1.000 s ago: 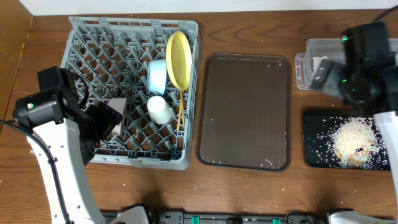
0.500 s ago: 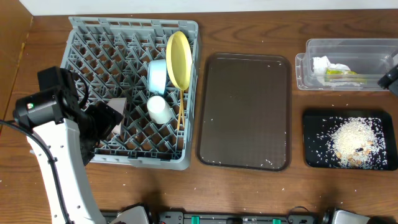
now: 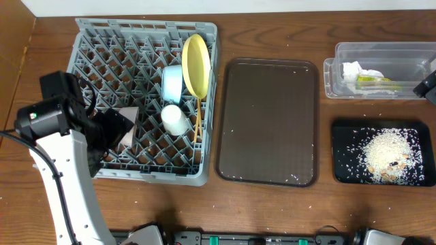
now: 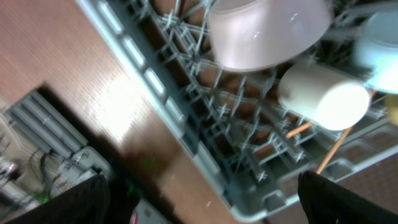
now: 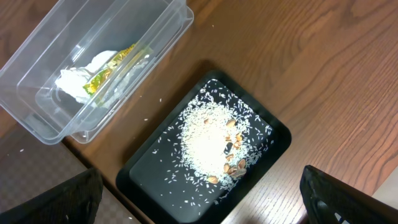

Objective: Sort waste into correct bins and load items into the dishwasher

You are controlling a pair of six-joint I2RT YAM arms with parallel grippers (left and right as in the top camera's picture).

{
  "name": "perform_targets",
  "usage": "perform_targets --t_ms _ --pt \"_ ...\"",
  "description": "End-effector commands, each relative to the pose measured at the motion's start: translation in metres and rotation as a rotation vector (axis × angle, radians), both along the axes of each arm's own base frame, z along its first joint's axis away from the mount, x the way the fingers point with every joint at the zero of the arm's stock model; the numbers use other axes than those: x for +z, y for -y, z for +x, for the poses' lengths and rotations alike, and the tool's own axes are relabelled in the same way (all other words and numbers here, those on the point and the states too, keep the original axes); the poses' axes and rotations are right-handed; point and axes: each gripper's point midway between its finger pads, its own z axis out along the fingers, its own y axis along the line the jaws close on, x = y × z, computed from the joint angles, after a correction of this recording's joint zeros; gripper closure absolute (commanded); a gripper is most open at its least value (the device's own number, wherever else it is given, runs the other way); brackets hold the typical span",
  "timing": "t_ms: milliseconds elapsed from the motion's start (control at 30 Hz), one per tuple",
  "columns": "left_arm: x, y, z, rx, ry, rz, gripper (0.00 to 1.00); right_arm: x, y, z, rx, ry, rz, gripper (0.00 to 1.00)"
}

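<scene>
The grey dish rack (image 3: 88,54) holds the upright yellow plate (image 3: 195,65), the light blue bowl (image 3: 172,83), the cream cup (image 3: 175,119), the chopsticks (image 3: 198,122) and the pink bowl (image 3: 129,122). My left gripper (image 4: 199,205) is open and empty, hovering over the rack's near-left edge (image 4: 186,124), apart from the pink bowl and cup (image 4: 323,96). The clear tub (image 5: 118,25) holds the napkin (image 5: 78,81) and wrapper (image 5: 115,68). The black tray (image 5: 149,180) holds the rice crumbs (image 5: 208,140). My right gripper (image 5: 199,199) is open and empty, high above the black tray.
The dark brown serving tray (image 3: 268,122) lies between the rack and the bins, with a few crumbs on it. The tub (image 3: 381,51) and black tray (image 3: 344,136) sit at the far right. Only a bit of the right arm (image 3: 429,85) shows at the right edge.
The right arm has pulled away from over the tub to the right edge of the overhead view, uncovering the tub and its contents. The left arm has barely moved.
</scene>
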Motion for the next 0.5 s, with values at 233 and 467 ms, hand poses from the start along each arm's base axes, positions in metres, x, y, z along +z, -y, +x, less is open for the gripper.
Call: perform_targets --t_ms 233,467 --pt "0.010 -0.034 0.033 0.004 0.120 0.164 0.02 -0.001 0.005 -0.003 -0.027 -0.006 -0.006 0.01" --pt "0.003 -0.060 0.062 0.028 0.146 0.260 0.75 -0.001 0.005 -0.003 -0.027 -0.006 -0.006 0.01"
